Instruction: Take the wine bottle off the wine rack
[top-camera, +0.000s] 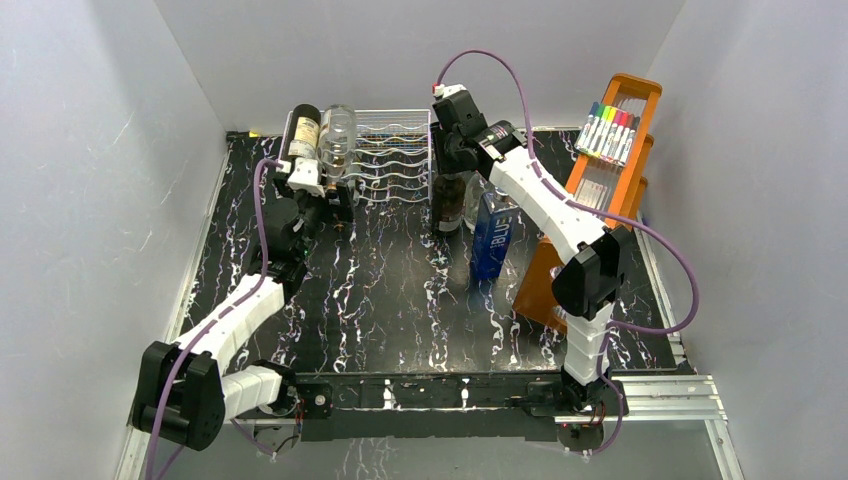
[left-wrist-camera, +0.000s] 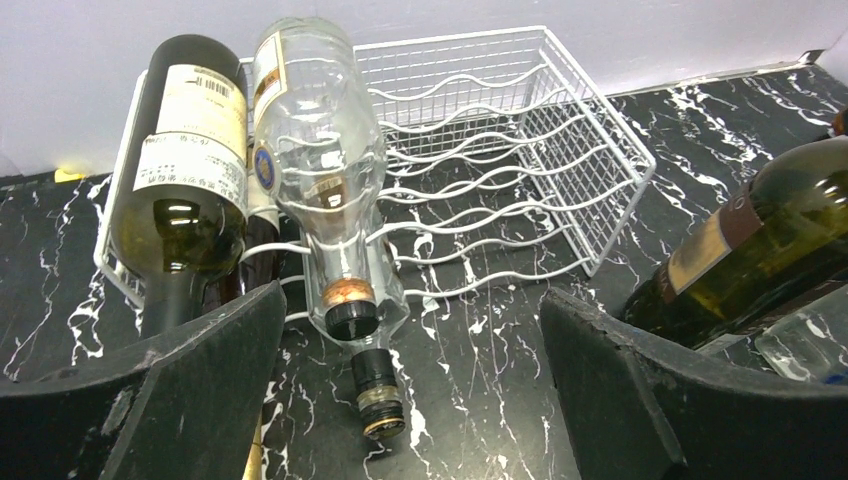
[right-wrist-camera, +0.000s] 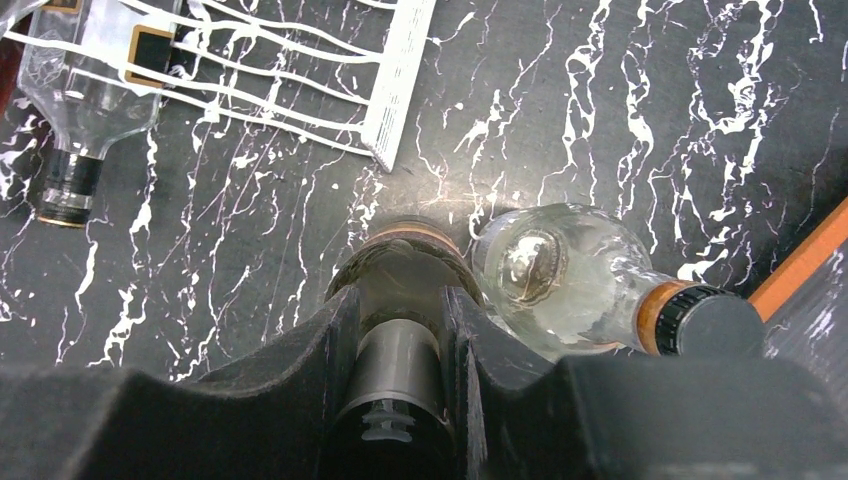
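**Hidden or unclear.** The neck of the wine bottle (top-camera: 446, 205) sits inside the right gripper (right-wrist-camera: 400, 340), so we see only a grey capsule top between the fingers. We cannot read its label, and we cannot tell whether its base touches the black marbled tabletop (top-camera: 380, 290). At the left end of the wine rack (top-camera: 392, 150), a lower bottle (left-wrist-camera: 378, 392) shows a black-capped neck with a gold ring and part of its clear glass body. The rest of its body lies under the bottles above. The picture's lower edge cuts off the left gripper (left-wrist-camera: 415, 310) fingers.

**Wine bottle.** It has dark olive-green glass and a brown-and-cream label. It stands upright off the wine rack, just beside the rack's right front corner. The right gripper's fingers pinch its neck from both sides.

**Wine rack.** It is a box of thin white wire with wavy cradle rows. The right-hand cradles are bare. On the left end lie a dark bottle with a white label (left-wrist-camera: 185, 190) and a clear bottle (left-wrist-camera: 320, 170), necks pointing forward.

**Left gripper.** It is in front of the rack's left end, with fingers spread wide and nothing between them.

**Other items, right of the wine rack.**
- A clear upright bottle with a black cap (right-wrist-camera: 560, 275) is close against the wine bottle. We cannot confirm contact.
- A blue carton (top-camera: 493, 235).
- An orange wooden rack (top-camera: 545, 270) with coloured markers (top-camera: 608, 130), partly behind the right arm.
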